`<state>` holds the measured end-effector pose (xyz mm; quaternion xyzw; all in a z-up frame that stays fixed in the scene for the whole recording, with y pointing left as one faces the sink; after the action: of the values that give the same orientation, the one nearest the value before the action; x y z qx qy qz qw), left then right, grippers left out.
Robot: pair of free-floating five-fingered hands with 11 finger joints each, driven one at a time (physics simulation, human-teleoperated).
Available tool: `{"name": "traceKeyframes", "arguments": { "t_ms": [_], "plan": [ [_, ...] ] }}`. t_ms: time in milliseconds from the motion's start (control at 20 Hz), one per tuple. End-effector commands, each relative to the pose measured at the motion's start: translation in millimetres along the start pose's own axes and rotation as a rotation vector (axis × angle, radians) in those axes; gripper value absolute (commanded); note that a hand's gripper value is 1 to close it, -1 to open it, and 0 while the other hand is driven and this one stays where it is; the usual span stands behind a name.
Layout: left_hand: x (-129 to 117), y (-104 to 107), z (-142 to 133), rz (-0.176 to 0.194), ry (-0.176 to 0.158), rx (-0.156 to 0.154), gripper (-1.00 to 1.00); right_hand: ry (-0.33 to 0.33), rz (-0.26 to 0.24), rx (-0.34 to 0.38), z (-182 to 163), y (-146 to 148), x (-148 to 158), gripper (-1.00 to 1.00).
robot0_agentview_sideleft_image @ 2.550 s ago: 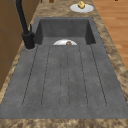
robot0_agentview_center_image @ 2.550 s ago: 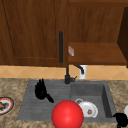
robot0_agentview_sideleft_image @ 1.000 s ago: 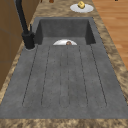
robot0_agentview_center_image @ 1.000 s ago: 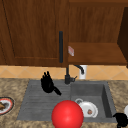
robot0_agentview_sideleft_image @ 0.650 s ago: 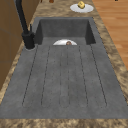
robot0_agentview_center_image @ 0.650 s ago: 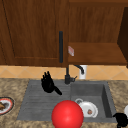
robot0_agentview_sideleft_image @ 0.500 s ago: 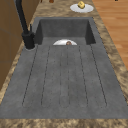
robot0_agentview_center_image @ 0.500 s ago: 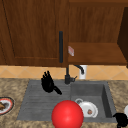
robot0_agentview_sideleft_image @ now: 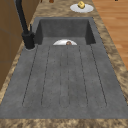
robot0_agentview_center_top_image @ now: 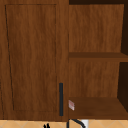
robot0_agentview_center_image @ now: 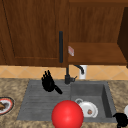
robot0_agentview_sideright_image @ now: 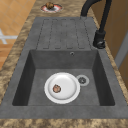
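Hovers higher than before over the draining board (robot0_agentview_center_image: 32, 100): left robot hand (robot0_agentview_center_image: 48, 82), spread wide, empty; right robot hand (robot0_agentview_center_image: 121, 119) idle, state not tellable; nothing grasped yet.

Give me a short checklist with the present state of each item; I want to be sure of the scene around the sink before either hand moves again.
1. Left hand free of any load: ok, fingers straight and pointing up, holding nothing, in the air over the draining board.
2. Right hand state: cannot tell, it is a dark shape at the counter's front right corner.
3. Plate in the sink basin: ok, lying flat beside the drain with a small brown scrap on it.
4. Tap clear of the left hand: ok, a gap shows between them.
5. Red ball: cannot tell what it rests on.
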<state>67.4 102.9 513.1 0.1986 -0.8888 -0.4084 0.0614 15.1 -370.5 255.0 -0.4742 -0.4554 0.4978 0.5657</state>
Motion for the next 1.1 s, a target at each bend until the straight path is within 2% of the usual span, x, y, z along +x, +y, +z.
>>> {"name": "traceKeyframes", "arguments": {
  "t_ms": [0,50,250,300,650,1050],
  "plan": [
    [4,14,-13,-0.038,0.047,0.012,-1.0,0.0,0.0,0.0,0,0,0,0.0],
    [2,21,-19,-0.051,0.061,0.04,-1.0,0.0,0.0,0.0,0,0,0,0.0],
    [6,29,-34,-0.073,0.069,0.064,-1.0,0.0,0.0,0.0,0,0,0,0.0],
    [6,31,-38,-0.068,0.071,0.075,-1.0,0.0,0.0,0.0,0,0,0,0.0],
    [10,45,-66,-0.066,0.08,0.098,-1.0,0.0,0.0,0.0,0,0,0,0.0],
    [12,50,-81,-0.044,0.109,0.137,-1.0,0.0,0.0,0.0,0,0,0,0.0]
  ]
}}
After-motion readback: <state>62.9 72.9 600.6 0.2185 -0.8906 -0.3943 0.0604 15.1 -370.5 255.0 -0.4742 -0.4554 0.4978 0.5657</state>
